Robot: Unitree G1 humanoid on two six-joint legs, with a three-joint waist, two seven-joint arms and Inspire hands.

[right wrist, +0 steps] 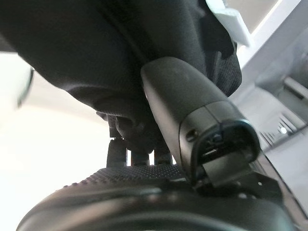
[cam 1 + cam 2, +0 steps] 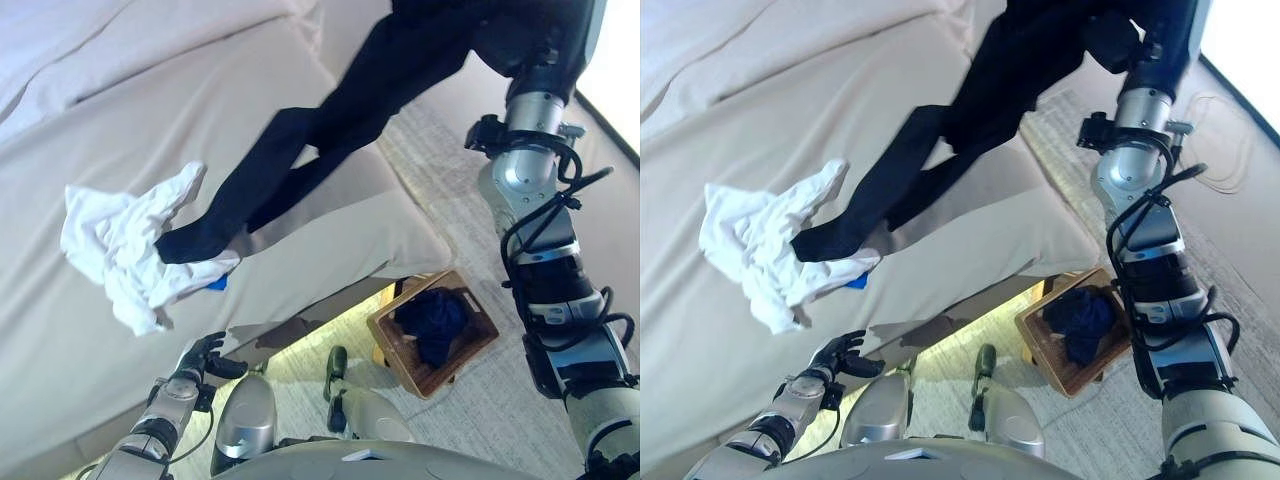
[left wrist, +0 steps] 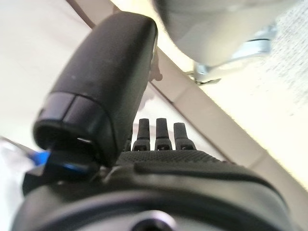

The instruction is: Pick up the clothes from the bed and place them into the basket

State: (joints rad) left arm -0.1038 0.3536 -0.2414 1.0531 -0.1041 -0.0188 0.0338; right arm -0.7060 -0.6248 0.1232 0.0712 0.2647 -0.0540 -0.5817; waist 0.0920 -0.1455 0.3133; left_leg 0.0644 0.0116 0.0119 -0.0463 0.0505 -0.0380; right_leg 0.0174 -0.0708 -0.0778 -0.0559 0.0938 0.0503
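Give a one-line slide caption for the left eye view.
Right hand lifts dark trousers off the bed, beside a white garment.

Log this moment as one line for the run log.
right hand: lifting long black fabric trousers | left hand: open, low | crumpled white cloth garment: on beige bed | brown wooden basket: dark clothes inside

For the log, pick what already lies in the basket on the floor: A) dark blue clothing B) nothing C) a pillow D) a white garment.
A: the basket beside the bed holds bunched dark blue clothing.
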